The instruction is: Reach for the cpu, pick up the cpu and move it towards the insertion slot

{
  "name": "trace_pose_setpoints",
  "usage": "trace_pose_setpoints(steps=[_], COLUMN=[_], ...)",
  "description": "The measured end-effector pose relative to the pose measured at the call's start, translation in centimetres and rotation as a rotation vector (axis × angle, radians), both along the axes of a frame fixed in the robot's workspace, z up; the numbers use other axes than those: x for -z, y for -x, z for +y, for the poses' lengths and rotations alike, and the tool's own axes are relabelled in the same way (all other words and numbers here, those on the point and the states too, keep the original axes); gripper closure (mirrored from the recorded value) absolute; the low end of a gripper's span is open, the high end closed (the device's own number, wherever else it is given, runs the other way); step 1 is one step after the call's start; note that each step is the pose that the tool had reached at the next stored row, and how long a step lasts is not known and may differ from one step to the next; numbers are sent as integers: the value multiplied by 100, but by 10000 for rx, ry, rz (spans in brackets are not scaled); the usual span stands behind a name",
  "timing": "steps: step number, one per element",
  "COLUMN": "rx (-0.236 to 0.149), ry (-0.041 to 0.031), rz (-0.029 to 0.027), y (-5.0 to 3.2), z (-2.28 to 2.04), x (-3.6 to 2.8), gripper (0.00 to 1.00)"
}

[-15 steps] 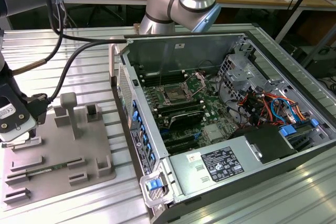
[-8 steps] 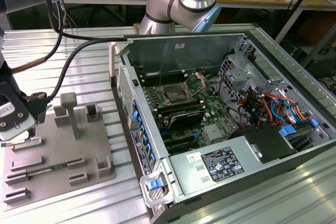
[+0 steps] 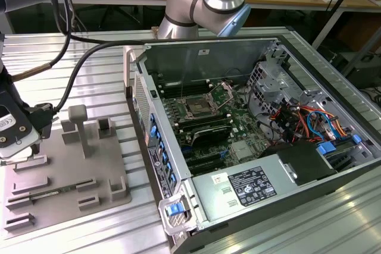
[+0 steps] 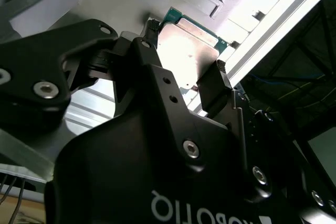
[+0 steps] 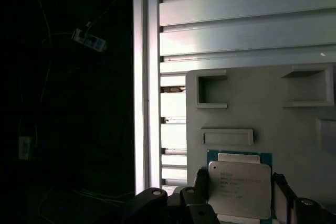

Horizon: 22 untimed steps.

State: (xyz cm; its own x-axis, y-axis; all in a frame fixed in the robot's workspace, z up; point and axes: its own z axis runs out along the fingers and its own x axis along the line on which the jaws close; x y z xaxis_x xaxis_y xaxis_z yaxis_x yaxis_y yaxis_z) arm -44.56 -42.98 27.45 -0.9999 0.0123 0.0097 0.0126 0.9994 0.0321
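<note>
My gripper (image 4: 182, 56) has its two fingers clamped on opposite edges of the one cpu (image 5: 240, 190), which is flat, lid up, near-square with no clear long axis, over the grey plate (image 3: 65, 171); the one slot (image 3: 196, 108) sits well apart

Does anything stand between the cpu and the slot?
Yes. The case wall rises between the slot and the end effector, which is at the cpu. The case is open on top.
</note>
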Motion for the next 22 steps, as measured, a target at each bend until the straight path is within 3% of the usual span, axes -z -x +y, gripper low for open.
trace_pose_setpoints(steps=[22], rx=[0], ry=[1], rz=[1], y=[-1], z=[0], x=[-95], gripper=[45])
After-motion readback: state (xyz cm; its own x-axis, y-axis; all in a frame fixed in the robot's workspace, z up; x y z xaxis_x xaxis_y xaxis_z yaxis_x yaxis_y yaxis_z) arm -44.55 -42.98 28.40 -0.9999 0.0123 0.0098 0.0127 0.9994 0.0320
